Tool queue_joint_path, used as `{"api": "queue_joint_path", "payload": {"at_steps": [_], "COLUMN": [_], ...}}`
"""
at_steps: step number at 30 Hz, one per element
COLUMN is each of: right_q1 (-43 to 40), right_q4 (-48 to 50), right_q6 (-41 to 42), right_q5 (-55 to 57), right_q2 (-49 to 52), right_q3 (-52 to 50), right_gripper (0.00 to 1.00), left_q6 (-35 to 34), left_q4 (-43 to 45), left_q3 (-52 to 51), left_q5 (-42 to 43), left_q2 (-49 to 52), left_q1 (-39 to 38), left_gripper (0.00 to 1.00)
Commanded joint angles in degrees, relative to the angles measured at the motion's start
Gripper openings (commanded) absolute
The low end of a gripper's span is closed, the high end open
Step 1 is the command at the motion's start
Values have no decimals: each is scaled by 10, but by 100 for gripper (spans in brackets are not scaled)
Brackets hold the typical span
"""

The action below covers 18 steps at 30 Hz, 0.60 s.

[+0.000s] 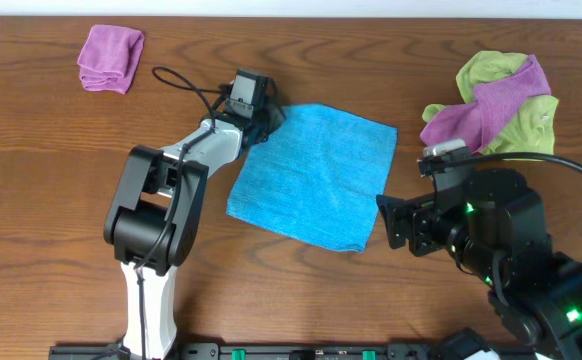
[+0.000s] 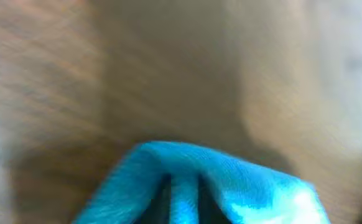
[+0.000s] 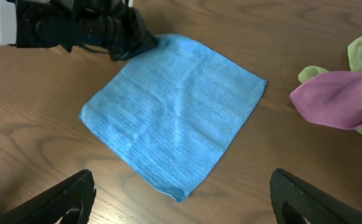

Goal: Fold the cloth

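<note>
Pinching a corner of the blue cloth (image 1: 316,175), the left hand (image 1: 268,118) should carry it low across — right hand (image 3: 182,190), spread, holding clear.

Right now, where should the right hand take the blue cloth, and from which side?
Probably pinch the blue cloth at its far right corner, coming in from its right, outside edge. It lies flat, so a corner pinches easiest. The left hand seems to hold the far left corner, and the open right hand sits on the right side.
</note>
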Motion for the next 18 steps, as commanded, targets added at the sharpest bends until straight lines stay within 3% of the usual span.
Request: {"api": "queue_joint_path", "payload": {"at_steps": [1, 2, 3, 4, 10, 14, 18], "right_q1": [1, 1, 1, 1, 1, 1, -6], "right_q4": [2, 3, 4, 6, 7, 4, -16], "right_q6": [6, 6, 6, 6, 6, 6, 6], "right_q5": [6, 6, 6, 6, 6, 7, 33], "right_q2": [-1, -1, -1, -1, -1, 1, 28], "right_q3": [3, 3, 3, 3, 3, 3, 3], "right_gripper": [91, 91, 91, 91, 91, 89, 75], "left_q6": [-8, -9, -9, -9, 3, 77, 201], "left_q4": [50, 76, 101, 119, 116, 90, -32], "left_q3": [11, 11, 11, 11, 11, 12, 12], "left_q5": [25, 31, 35, 38, 71, 174, 181], "left_q2": [9, 9, 9, 9, 9, 4, -33], "left_q1": [2, 2, 3, 3, 22, 49, 61], "left_gripper": [49, 64, 90, 95, 95, 96, 96]}}
